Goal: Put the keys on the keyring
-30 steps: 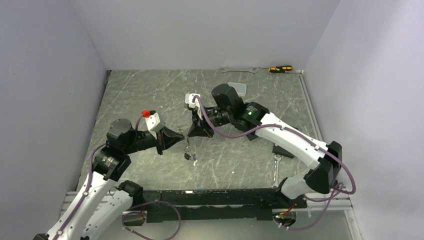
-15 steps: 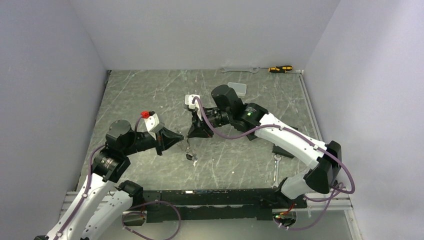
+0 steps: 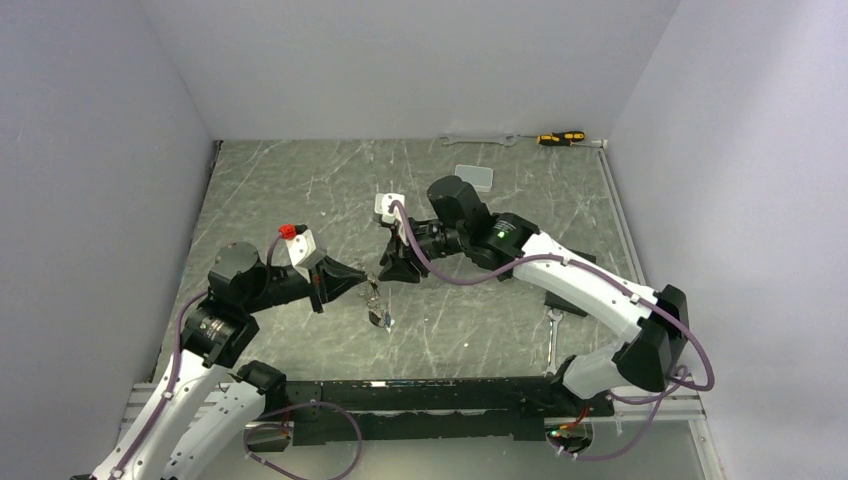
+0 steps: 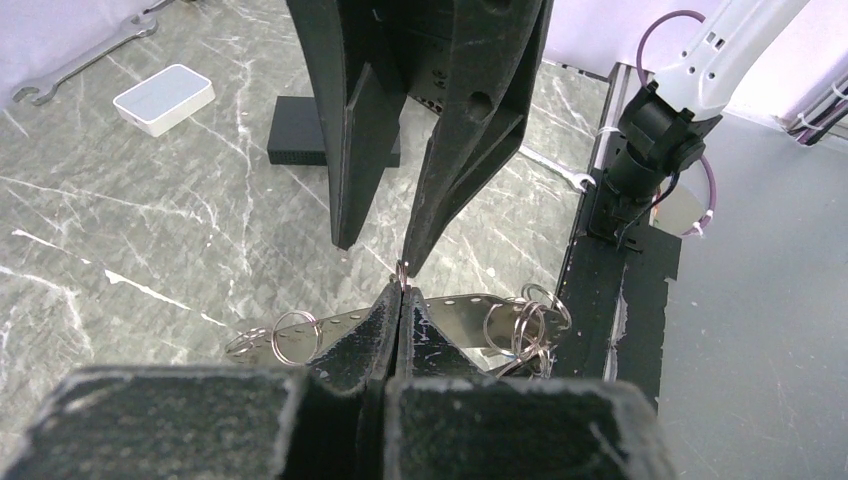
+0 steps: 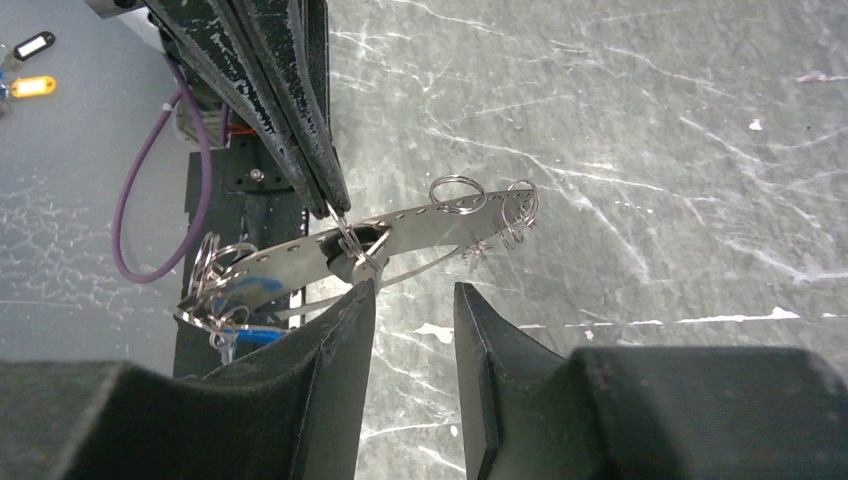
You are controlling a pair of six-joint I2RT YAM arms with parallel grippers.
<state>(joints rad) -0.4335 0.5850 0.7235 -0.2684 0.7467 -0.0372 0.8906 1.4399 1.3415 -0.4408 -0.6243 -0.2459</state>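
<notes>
Clamped with the left pincer (image 4: 400,288) on a small wire loop of the keyring (image 5: 420,225), a curved silvery perforated metal strip hanging above the grey marbled desk (image 3: 300,190). Showed the right pincer (image 5: 410,295) released and parted, one tip just beside that loop.

keys (image 5: 400,225) are flat silvery blades with little split rings and a blue tag (image 5: 250,335), hanging roughly level right under the left hand (image 4: 400,290); thin keyring (image 5: 350,243) loop is pinched in its tips
</notes>
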